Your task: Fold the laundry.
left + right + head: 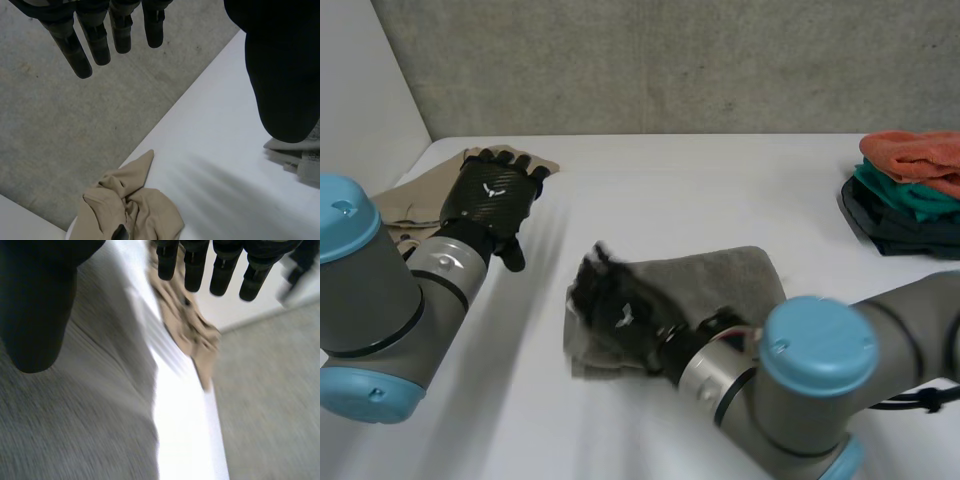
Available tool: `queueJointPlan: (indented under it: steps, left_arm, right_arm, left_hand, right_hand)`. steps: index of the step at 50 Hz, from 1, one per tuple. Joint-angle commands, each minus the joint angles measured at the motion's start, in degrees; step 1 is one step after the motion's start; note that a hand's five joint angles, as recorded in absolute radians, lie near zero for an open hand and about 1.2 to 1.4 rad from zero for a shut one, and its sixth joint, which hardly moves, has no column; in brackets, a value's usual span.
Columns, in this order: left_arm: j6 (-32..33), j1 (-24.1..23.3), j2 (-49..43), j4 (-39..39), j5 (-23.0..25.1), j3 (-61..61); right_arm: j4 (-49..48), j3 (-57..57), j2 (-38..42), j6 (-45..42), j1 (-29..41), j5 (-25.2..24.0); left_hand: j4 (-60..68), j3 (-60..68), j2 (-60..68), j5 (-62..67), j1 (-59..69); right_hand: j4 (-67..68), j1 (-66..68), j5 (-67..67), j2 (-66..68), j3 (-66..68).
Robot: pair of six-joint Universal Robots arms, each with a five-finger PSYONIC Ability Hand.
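A folded grey cloth (730, 275) lies in the middle of the white table (700, 190). My right hand (620, 310) hovers over the cloth's left end, its fingers (220, 270) straight and apart from the thumb, open, with the grey cloth (75, 430) under the palm. A crumpled tan cloth (405, 205) lies at the table's far left corner. My left hand (490, 195) hangs above the tan cloth with straight fingers (75, 50), open and empty. The tan cloth (135, 210) lies below those fingertips at the table's edge, and it is also the tan cloth (187, 322) beyond the right hand's fingertips.
A stack of folded clothes (910, 190), orange on top, then teal and dark, sits at the table's right edge. The grey wall meets a white wall beyond the far left corner. A grey wall (670, 60) runs behind the table.
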Motion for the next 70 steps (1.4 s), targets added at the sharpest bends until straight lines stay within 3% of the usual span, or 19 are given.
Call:
queueJointPlan:
  steps: [1, 5, 10, 14, 15, 17, 20, 23, 29, 33, 36, 37, 40, 41, 46, 51, 55, 62, 70]
  left_arm:
    - [0.1, -0.6, 0.1, 0.0, 0.0, 1.3]
    - [0.1, -1.0, 0.0, 0.0, 0.0, 1.5]
    - [0.1, -2.1, -0.4, 0.1, 0.0, 1.3]
    - [0.1, -2.2, -1.1, 0.4, 0.0, 0.9]
    - [0.1, -2.2, -1.1, 0.5, 0.0, 0.8]
    - [0.1, -2.2, -1.2, 0.6, 0.0, 0.6]
    - [0.2, -2.2, -1.2, 0.6, 0.0, 0.6]
    - [0.5, -2.2, -0.5, 0.6, 0.0, 0.8]
    - [0.4, -2.2, 0.6, 0.6, -0.4, 1.0]
    - [-0.1, -2.2, 1.3, 0.5, -0.7, 0.9]
    - [-0.4, -2.3, 1.3, 0.5, -0.9, 0.8]
    - [-0.6, -2.4, 1.3, 0.5, -0.9, 0.8]
    - [-3.0, -3.8, 1.3, 0.5, -1.1, 1.1]
    - [-3.7, -4.2, 1.3, 0.4, -1.1, 1.3]
    - [-10.9, -6.8, 1.4, 0.1, -2.8, 2.4]
    - [-16.5, -11.3, 1.2, -0.4, -6.6, 3.9]
    - [-19.9, -15.6, 0.6, -0.7, -8.6, 4.5]
    - [-22.6, -19.9, -7.4, -1.1, -9.5, 7.5]
    - [-22.3, -20.1, -19.4, -9.4, -16.0, 12.5]
  right_arm:
    - [7.4, 3.6, -10.6, 16.0, -10.7, 6.4]
    - [16.4, 5.4, -10.7, 18.9, -14.9, 5.7]
    - [18.7, 8.8, -10.2, 16.2, -20.9, 5.3]
    - [18.6, 9.5, -7.5, 11.0, -25.5, 6.4]
    - [18.6, 9.3, -6.8, 9.7, -26.2, 6.7]
    - [18.3, 8.9, -6.6, 9.1, -26.7, 7.3]
    - [15.9, 7.7, -6.9, 9.1, -26.2, 9.1]
    - [8.6, 4.9, -9.5, 9.5, -19.6, 10.7]
    - [3.1, 1.9, -10.3, 9.7, -7.5, 9.5]
    - [1.4, 1.3, -4.1, 8.8, 1.5, 1.9]
    - [1.6, 0.9, -0.9, 7.4, 4.4, -1.2]
    - [1.9, 0.6, 0.7, 6.7, 5.0, -1.4]
    - [2.7, -0.4, 1.1, 6.9, 4.3, 1.0]
    - [2.9, -0.6, 0.6, 8.1, 3.8, 4.4]
    - [3.4, -0.8, -4.1, 17.8, 1.6, 11.0]
    - [6.6, 0.3, -12.9, 34.8, -6.2, 10.2]
    - [19.1, -3.1, -13.2, 45.6, -10.3, 6.2]
    - [30.1, -11.6, -3.9, 46.5, -11.5, 5.1]
    - [33.3, -18.6, 5.3, 46.0, -10.9, 4.8]
  left_hand:
    - [-1.7, -2.2, -1.7, -2.8, -1.0]
    - [-1.7, -2.2, -1.7, -2.8, -1.0]
    - [-1.7, -2.2, -1.7, -2.8, -1.0]
    - [-1.7, -2.2, -1.7, -2.8, -1.0]
    - [-1.7, -2.2, -1.7, -2.8, -1.0]
    - [-1.7, -2.2, -1.7, -2.8, -1.0]
    - [-1.7, -2.2, -1.7, -2.8, -1.0]
    - [-1.7, -2.2, -1.7, -2.8, -1.0]
    - [-1.7, -2.2, -1.7, -2.8, -1.0]
    - [-1.7, -2.2, -1.7, -2.8, -1.0]
    - [-1.7, -2.2, -1.7, -2.8, -1.0]
    - [-1.7, -2.2, -1.7, -2.8, -1.0]
    - [-1.7, -2.2, -1.7, -2.8, -1.0]
    - [-1.6, -2.2, -1.7, -2.8, -1.0]
    - [-1.0, -1.5, -1.0, -2.1, -0.3]
    - [-0.1, -0.7, -0.1, -1.3, 0.6]
    - [0.9, 0.4, 0.9, -0.3, 1.6]
    - [0.9, 0.4, 0.9, -0.3, 1.6]
    - [1.1, 0.5, 1.0, -0.1, 1.7]
  right_hand:
    - [-3.6, -3.0, -3.3, -3.0, -3.7]
    - [-3.6, -3.0, -3.3, -3.0, -3.7]
    - [-3.6, -3.0, -3.3, -3.0, -3.7]
    - [27.1, 27.7, 27.5, 27.7, 27.1]
    - [44.5, 45.2, 44.9, 45.2, 44.5]
    - [64.1, 64.7, 64.5, 64.7, 64.1]
    - [66.4, 67.0, 66.7, 67.0, 66.3]
    - [66.4, 67.0, 66.7, 67.0, 66.3]
    - [66.4, 67.0, 66.7, 67.0, 66.3]
    - [66.4, 67.0, 66.7, 67.0, 66.3]
    - [66.4, 67.0, 66.7, 67.0, 66.3]
    - [60.9, 61.5, 61.3, 61.5, 60.9]
    - [10.9, 11.5, 11.3, 11.5, 10.9]
    - [-3.6, -3.0, -3.3, -3.0, -3.7]
    - [-3.6, -3.0, -3.3, -3.0, -3.7]
    - [-3.6, -3.0, -3.3, -3.0, -3.7]
    - [-3.6, -3.0, -3.3, -3.0, -3.7]
    - [-3.6, -3.0, -3.3, -3.0, -3.7]
    - [-3.6, -3.0, -3.3, -3.0, -3.7]
